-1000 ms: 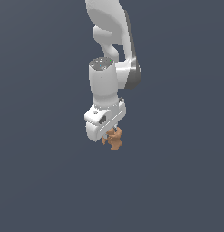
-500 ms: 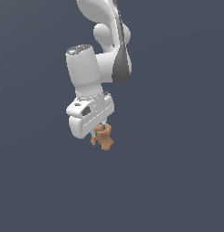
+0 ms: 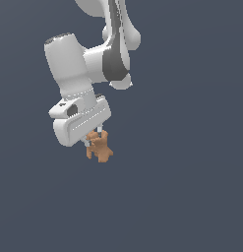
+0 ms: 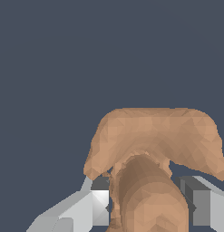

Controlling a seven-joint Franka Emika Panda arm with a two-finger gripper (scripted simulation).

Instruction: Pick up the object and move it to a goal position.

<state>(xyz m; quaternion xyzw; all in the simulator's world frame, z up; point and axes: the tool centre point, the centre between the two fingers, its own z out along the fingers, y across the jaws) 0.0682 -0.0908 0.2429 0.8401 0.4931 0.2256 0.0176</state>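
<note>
The object (image 3: 99, 148) is a small orange-brown lumpy figurine hanging just below the white gripper head in the exterior view. My gripper (image 3: 94, 139) is shut on the object, which fills much of the wrist view as a rounded orange-brown mass (image 4: 154, 149) clamped between two grey-white fingers (image 4: 97, 204). The fingers are mostly hidden behind the object in the exterior view. The object is held in mid-air, with nothing under it in view.
The white arm (image 3: 110, 44) rises from the gripper head to the top of the exterior view. Everything around it is a plain dark blue-grey background with no surface or edge showing.
The arm has carried the object toward the exterior view's left, and the gripper head looms larger. The grip on the object is unchanged.
</note>
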